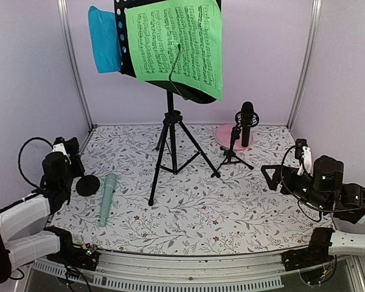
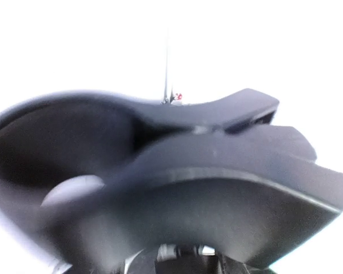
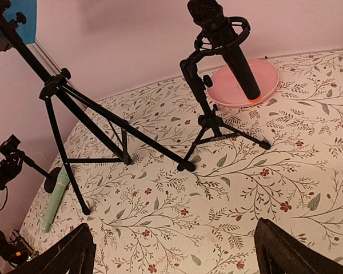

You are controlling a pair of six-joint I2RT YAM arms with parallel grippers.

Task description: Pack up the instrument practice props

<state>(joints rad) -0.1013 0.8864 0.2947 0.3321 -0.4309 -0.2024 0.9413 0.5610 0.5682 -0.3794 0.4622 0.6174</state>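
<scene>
A floral-print counter (image 1: pixel 188 213) sits inside pale lilac walls, and none of the props looks packed yet. Nearest, at 8 o'clock, the mint-green microphone (image 1: pixel 107 198) lies flat, just beside the round-based support (image 1: pixel 87 184). That support's stem runs up toward the left gripper (image 1: pixel 75 159) at 9 o'clock. The left wrist camera shows only blurred dark shapes, so I cannot tell whether the half-open gripper holds the stem. If it lets go with the support tilted, the support may tip and set the microphone rolling toward the near edge.

At 4 o'clock the right gripper (image 1: pixel 269 176) hovers spread wide and empty, well apart from everything. In the middle rises the music stand (image 1: pixel 170 103), tall on thin legs with its load high up. A nudge to one leg could bring it down onto the black microphone (image 1: pixel 247 121).

That microphone sits at 1 o'clock in the small tripod support (image 1: pixel 231 155), close by the pink plate (image 1: pixel 222 137). Lifting by the microphone alone may topple the support. High on the music stand, the green sheet (image 1: pixel 176 42) and blue sheet (image 1: pixel 103 39) look only lightly held and could slide off if the stand is moved first.
</scene>
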